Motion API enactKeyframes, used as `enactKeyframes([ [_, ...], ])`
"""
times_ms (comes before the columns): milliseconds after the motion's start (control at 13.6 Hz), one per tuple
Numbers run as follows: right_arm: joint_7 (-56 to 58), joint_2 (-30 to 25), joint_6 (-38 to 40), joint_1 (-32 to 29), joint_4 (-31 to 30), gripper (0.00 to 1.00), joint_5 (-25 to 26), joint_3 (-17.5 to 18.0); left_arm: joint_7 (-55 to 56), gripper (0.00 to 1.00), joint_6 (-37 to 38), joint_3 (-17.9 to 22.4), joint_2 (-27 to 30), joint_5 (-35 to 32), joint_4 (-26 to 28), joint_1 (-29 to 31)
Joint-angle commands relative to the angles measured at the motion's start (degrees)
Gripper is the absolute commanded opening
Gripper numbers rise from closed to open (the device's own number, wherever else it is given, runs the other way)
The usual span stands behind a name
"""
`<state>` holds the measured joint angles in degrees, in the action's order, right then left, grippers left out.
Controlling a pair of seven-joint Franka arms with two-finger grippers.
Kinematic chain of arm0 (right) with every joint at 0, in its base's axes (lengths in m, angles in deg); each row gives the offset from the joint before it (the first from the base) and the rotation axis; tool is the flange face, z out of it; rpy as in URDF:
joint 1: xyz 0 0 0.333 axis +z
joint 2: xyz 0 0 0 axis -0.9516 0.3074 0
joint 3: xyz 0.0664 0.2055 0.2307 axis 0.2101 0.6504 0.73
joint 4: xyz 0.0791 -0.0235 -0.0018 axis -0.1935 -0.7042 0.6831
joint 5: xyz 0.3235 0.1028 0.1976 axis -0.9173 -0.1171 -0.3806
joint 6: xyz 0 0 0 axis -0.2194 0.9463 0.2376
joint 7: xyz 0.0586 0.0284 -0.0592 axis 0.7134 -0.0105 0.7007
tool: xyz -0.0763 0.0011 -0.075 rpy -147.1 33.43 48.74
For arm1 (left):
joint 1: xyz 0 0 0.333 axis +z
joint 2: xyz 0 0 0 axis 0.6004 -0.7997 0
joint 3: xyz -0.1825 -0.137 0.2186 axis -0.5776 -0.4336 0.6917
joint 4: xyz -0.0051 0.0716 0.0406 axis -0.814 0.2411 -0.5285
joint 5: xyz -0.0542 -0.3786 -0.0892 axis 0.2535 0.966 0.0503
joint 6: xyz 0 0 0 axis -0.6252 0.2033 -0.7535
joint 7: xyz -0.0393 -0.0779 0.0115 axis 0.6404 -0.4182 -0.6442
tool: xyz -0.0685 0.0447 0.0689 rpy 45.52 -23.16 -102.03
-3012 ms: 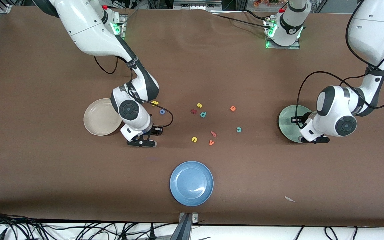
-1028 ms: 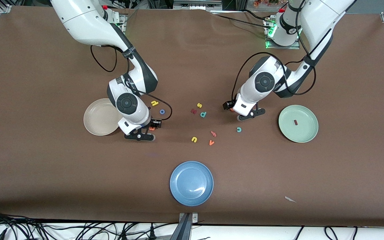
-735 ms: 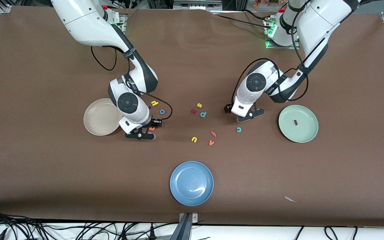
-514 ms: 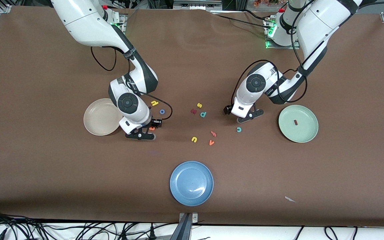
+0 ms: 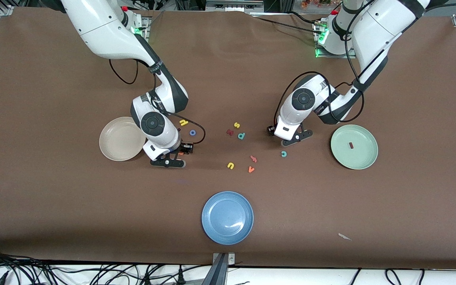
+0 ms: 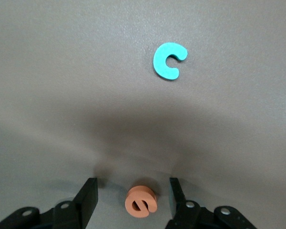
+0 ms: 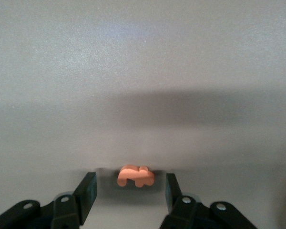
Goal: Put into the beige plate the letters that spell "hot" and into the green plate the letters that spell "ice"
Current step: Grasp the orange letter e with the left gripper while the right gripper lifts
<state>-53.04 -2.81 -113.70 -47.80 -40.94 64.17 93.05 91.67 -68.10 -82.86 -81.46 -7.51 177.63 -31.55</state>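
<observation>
Open room around teal "c" (image 6: pixel 168 60) – near table middle

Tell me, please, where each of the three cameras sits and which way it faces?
Front view: high across the table, facing both arms; shows the left gripper, right gripper, beige plate and green plate.
Left wrist view: on the left arm's wrist, looking down between its fingers at the orange "e" and teal "c".
Right wrist view: on the right arm's wrist, looking down between its fingers at an orange letter.
Shared: the teal "c" shows in the front and left wrist views.
</observation>
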Motion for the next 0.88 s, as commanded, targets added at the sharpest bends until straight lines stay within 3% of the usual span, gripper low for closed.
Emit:
enactKeyframes([
  [0, -0.7, 0.2, -1.5, -0.7, -0.7, 0.63, 0.6, 0.9, 1.9, 0.64, -0.3, -0.2, -0.7, -1.2, -0.7, -0.3],
  [367, -0.6, 0.2, -1.5, -0.7, -1.3, 0.42, 0.9, 0.9, 3.8, 0.60, -0.2, -0.1, -0.9, -1.2, -0.7, -1.4],
  [808, 0.0, 0.0, -1.4, -0.7, -1.3, 0.28, 0.9, 0.9, 3.7, 0.30, 0.4, -0.1, -1.3, -1.3, -0.6, -1.4],
])
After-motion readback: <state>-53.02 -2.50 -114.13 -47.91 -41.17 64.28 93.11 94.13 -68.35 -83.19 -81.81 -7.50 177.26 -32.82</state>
